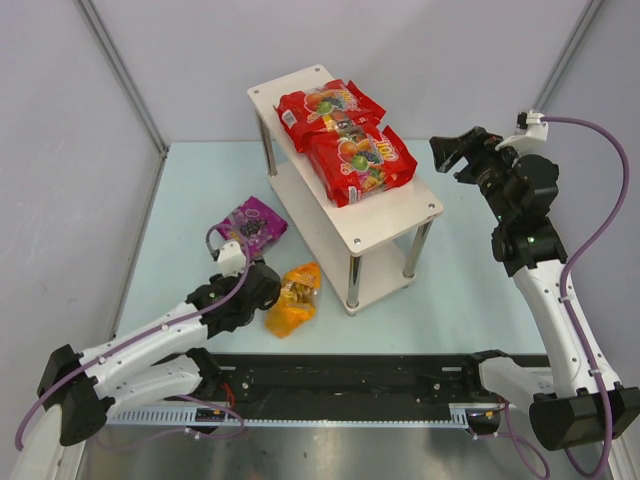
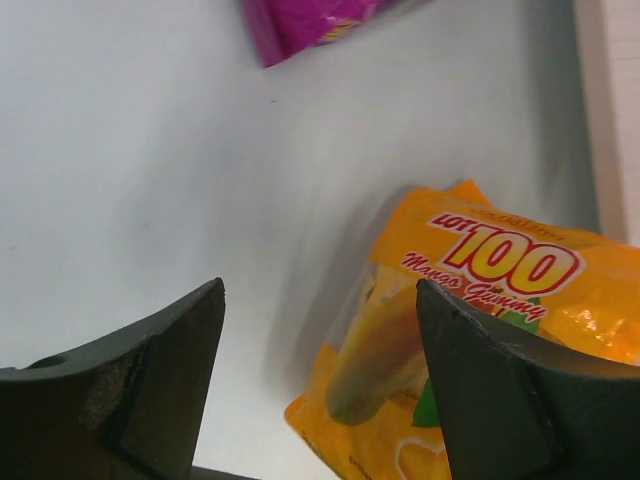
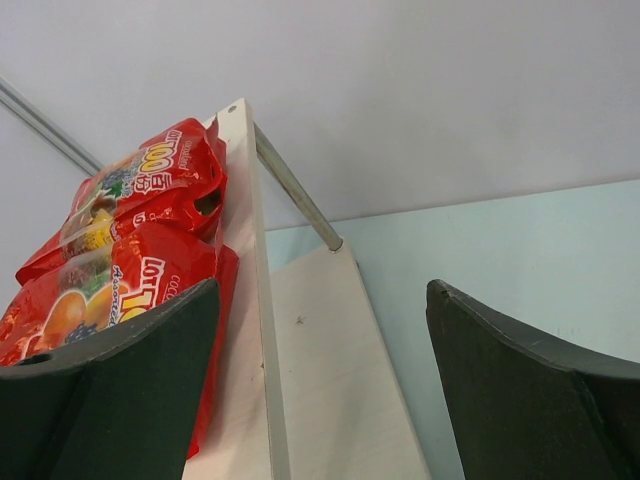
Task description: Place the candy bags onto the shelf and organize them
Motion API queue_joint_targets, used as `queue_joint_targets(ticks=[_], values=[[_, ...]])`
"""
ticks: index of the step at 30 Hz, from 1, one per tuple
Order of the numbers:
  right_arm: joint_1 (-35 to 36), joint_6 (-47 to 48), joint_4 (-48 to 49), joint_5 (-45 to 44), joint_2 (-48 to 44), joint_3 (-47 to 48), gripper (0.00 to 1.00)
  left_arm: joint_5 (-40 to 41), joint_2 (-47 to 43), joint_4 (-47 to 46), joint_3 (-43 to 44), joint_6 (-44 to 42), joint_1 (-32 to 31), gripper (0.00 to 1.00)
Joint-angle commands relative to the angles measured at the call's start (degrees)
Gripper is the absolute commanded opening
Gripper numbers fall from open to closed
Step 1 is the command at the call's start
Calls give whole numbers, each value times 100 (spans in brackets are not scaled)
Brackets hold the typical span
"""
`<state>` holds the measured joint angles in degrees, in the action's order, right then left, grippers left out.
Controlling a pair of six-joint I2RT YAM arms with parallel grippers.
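Two red candy bags point(image 1: 345, 135) lie on the top board of the shelf point(image 1: 405, 212); they also show in the right wrist view point(image 3: 120, 260). The orange-yellow bag point(image 1: 293, 298) lies on the table in front of the shelf's left end, and fills the lower right of the left wrist view point(image 2: 480, 330). The purple bag point(image 1: 252, 224) lies behind it, and its edge shows in the left wrist view point(image 2: 310, 22). My left gripper point(image 1: 262, 283) is open, low over the table just left of the orange-yellow bag. My right gripper point(image 1: 450, 152) is open and empty, raised to the right of the shelf's top board.
The shelf's lower board point(image 3: 330, 380) and a metal leg point(image 3: 295, 190) show in the right wrist view. A black rail point(image 1: 350, 380) runs along the table's near edge between the arm bases. Grey walls with metal posts point(image 1: 120, 70) enclose the pale table.
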<state>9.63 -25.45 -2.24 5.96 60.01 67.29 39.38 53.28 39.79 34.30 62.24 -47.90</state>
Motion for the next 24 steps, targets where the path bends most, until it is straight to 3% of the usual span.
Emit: queue_joint_targets(ticks=[1,15,24], values=[[-22,32,39,46,-24,13,88,-386,-63,-858,15,-598,17,82],[-22,23,31,28,-121,13,88,-694,-1196,-1448,-213,-1179,17,84],[-14,-30,22,72,-147,13,88,-1432,-2285,-2159,-1715,-424,17,91]])
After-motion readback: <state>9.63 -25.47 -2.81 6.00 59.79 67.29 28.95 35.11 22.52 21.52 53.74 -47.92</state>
